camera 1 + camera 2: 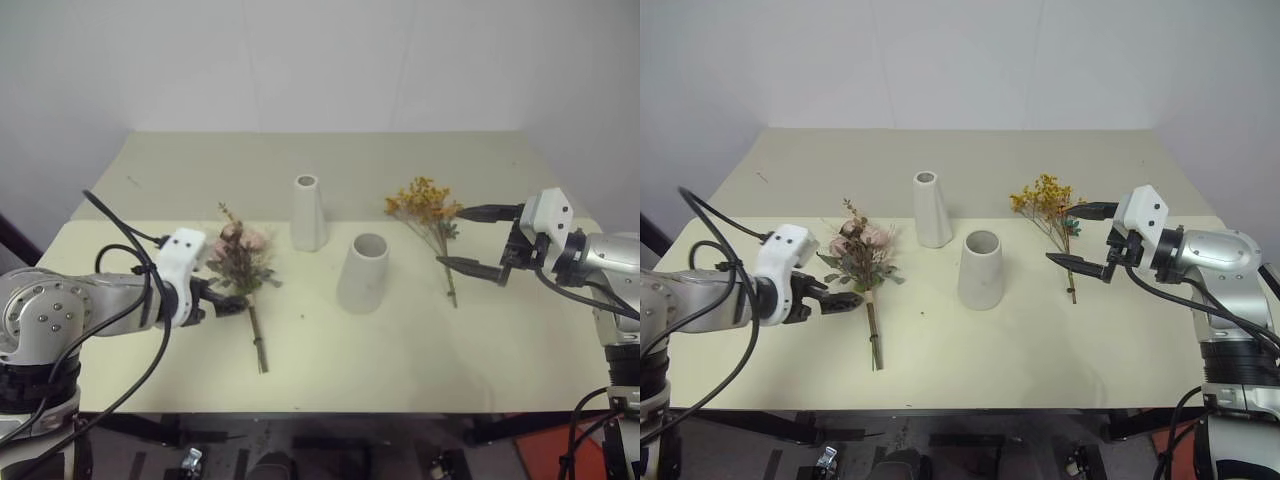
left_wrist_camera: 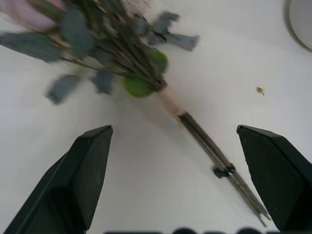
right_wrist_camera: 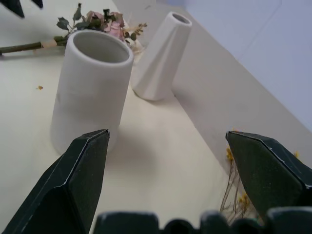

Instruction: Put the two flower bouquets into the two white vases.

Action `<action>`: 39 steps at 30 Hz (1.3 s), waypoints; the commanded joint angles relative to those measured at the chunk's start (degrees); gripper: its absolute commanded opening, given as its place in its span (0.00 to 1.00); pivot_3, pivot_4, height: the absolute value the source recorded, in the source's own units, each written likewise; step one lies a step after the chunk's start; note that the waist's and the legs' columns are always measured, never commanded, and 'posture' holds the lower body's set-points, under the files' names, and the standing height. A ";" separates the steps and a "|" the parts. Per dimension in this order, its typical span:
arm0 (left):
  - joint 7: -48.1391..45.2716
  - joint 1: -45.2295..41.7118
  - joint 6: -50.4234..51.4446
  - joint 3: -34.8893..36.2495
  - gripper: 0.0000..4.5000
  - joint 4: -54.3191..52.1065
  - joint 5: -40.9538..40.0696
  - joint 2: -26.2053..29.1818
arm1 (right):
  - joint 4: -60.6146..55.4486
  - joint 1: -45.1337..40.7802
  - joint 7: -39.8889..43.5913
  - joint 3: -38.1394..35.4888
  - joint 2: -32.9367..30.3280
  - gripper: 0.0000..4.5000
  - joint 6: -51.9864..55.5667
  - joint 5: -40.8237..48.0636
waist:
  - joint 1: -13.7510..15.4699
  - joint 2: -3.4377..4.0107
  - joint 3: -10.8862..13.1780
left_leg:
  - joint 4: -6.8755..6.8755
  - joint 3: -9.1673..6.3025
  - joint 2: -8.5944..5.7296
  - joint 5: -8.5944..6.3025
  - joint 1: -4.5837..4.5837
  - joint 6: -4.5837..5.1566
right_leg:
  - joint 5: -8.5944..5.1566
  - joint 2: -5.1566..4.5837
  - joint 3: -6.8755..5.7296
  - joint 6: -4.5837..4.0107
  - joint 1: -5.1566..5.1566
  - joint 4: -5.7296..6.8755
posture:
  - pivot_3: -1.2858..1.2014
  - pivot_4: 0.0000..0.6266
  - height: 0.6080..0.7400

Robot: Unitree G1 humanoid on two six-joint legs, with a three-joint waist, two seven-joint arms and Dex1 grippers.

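The pale pink rose bouquet (image 1: 243, 262) lies on the table left of centre, its stems (image 2: 204, 141) pointing toward the front edge. My left gripper (image 1: 226, 301) is open just left of those stems, and in the left wrist view the bound stems lie between and beyond its fingers (image 2: 90, 165). The yellow-orange bouquet (image 1: 426, 204) lies at the right. My right gripper (image 1: 472, 240) is open and held level beside it, fingers apart from the stem. The slim white vase (image 1: 307, 213) and the wider vase (image 1: 363, 272) stand upright mid-table between the bouquets.
The beige table (image 1: 400, 360) has bare room in front of the vases, and its front edge runs close below the rose stems. A pale wall stands behind. Black cables hang from both arms. A small crumb (image 2: 261, 90) lies near the wide vase.
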 commanded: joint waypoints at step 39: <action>43.59 -2.03 -30.07 -19.42 0.00 14.96 -24.48 5.59 | -2.01 1.86 7.11 -4.74 -1.46 1.00 1.91 7.07 | 0.23 0.01 0.00 | -0.07 0.06 -0.15 0.19 0.04 -0.34 | 0.01 -0.04 0.15 -0.01 -0.02 0.02 | 0.52 0.24 1.00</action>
